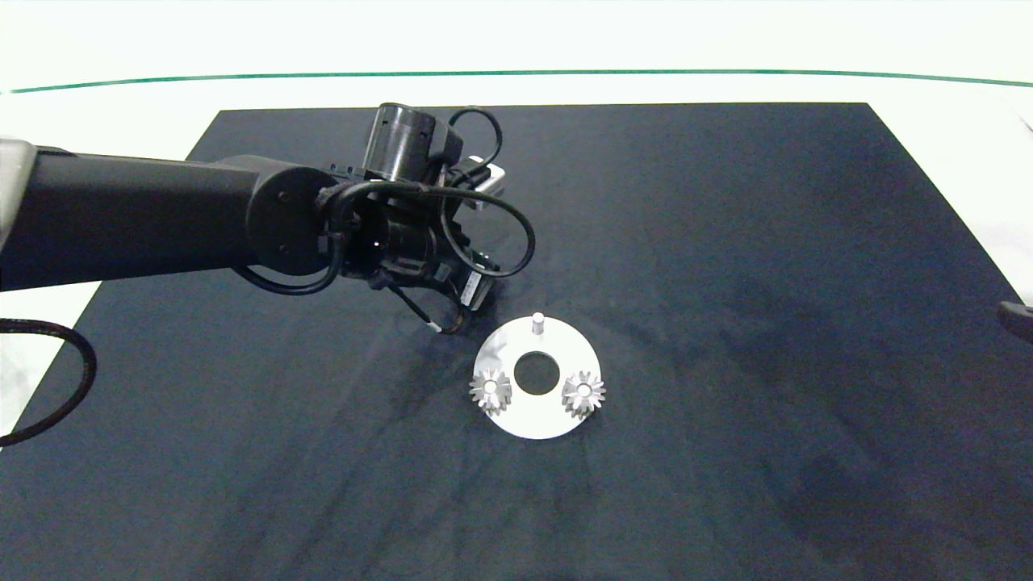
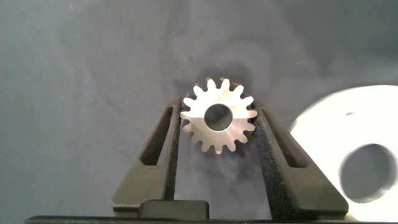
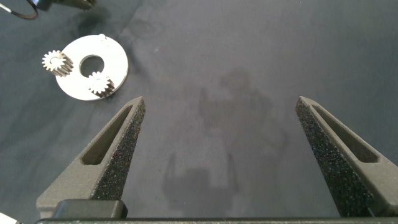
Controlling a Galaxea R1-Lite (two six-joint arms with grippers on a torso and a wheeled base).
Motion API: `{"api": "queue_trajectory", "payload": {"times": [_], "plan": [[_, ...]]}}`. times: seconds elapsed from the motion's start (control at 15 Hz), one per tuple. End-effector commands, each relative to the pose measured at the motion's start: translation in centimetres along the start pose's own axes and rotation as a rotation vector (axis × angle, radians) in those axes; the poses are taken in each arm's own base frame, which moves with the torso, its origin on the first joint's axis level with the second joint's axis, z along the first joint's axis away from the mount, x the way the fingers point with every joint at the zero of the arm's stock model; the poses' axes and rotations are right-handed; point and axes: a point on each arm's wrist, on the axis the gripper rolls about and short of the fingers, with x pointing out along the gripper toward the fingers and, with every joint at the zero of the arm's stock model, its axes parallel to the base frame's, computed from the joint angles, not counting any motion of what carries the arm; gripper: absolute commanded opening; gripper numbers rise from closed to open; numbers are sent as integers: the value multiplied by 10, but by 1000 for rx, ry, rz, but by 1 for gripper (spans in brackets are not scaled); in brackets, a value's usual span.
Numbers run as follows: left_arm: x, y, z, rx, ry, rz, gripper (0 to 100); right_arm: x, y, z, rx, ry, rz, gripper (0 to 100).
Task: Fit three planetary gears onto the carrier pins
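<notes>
now left gripper [image 2: 217, 124] pinches gear [image 2: 218, 116] beside disc [image 2: 323, 134].

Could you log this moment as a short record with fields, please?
surface: dark mat
disc: white, with centre hole, on the mat
gears on pins: two, left and right
bare pin: the far one
third gear: clamped between the left gripper's fingers, above the mat beside the disc
left gripper: just left of the disc, near the bare pin
right gripper: open, holding nothing, away from the disc
step left: seat the third gear on the bare pin
</notes>
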Motion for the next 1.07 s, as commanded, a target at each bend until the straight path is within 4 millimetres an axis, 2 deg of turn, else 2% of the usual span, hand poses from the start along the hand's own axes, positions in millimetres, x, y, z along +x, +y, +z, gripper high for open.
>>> {"api": "queue_trajectory", "payload": {"times": [0.07,0.27,0.47,0.6,0.8,1.07], "plan": [[-42,-18,15,-6,-81,-48,19,0,0,0,-2,2,-1,100],[-56,-60,10,64,-79,-147,19,-2,0,0,0,-3,-2,100],[-49,-75,11,89,-69,-176,19,-3,-1,1,2,-10,-5,100],[-38,-76,7,97,-43,-165,19,-3,-1,1,2,-10,-5,100],[-16,-61,5,112,-11,-94,19,-3,-1,1,-7,-10,-1,100],[-14,-55,1,106,6,-82,19,-3,-1,0,-13,-10,-1,100]]}}
